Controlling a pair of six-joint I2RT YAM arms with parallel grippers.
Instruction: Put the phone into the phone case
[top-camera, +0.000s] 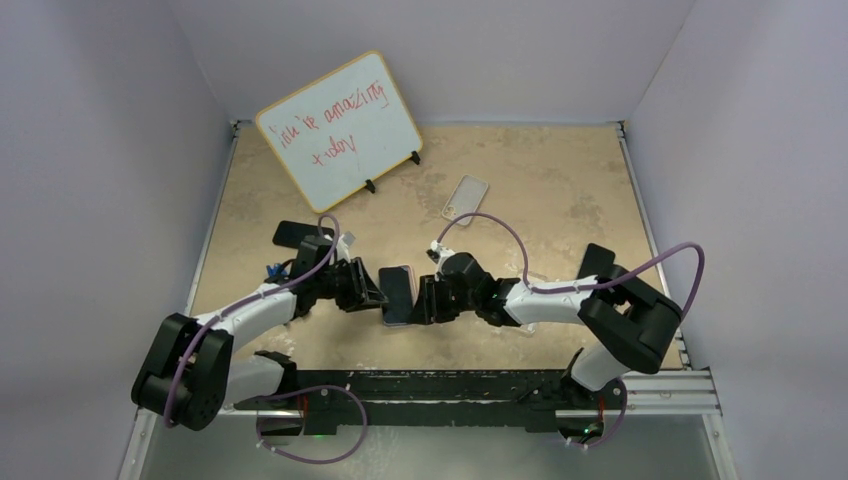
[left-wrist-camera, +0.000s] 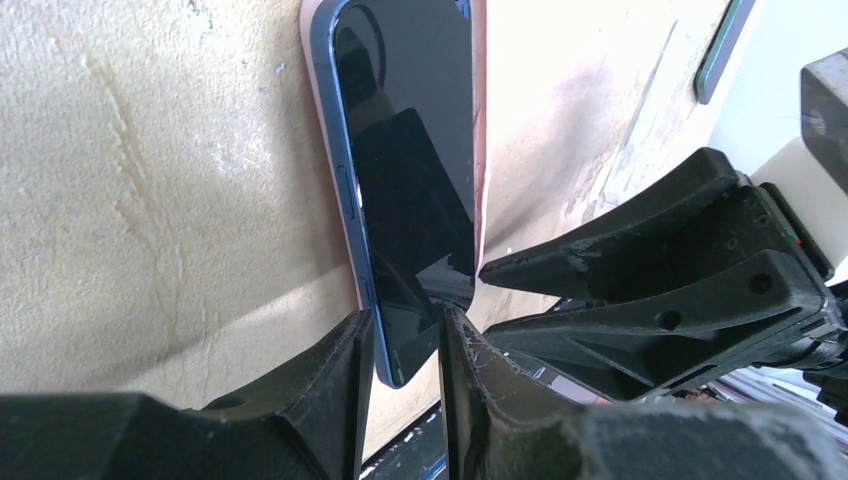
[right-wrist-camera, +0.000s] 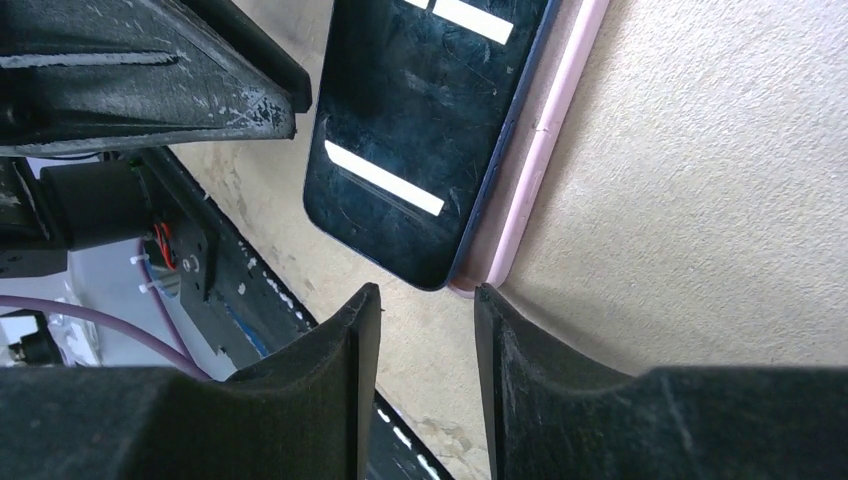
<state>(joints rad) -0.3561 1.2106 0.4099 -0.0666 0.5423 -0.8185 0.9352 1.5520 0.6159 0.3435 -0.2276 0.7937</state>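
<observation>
The phone (top-camera: 397, 296), dark screen with a blue frame, lies at the table's middle, tilted in a pink phone case (top-camera: 388, 276). In the left wrist view the phone (left-wrist-camera: 410, 180) lies screen-up on the pink case (left-wrist-camera: 481, 120), and my left gripper (left-wrist-camera: 405, 335) is part open at its near corner. In the right wrist view the phone (right-wrist-camera: 420, 120) rests on the case (right-wrist-camera: 530, 170), one long edge outside the pink rim. My right gripper (right-wrist-camera: 428, 295) is open and empty just short of the phone's end, its right fingertip (right-wrist-camera: 490, 300) by the case's corner.
A second, clear phone case (top-camera: 466, 197) lies farther back on the table. A whiteboard (top-camera: 340, 128) with red writing stands at the back left. The two grippers face each other closely across the phone. White walls enclose the table.
</observation>
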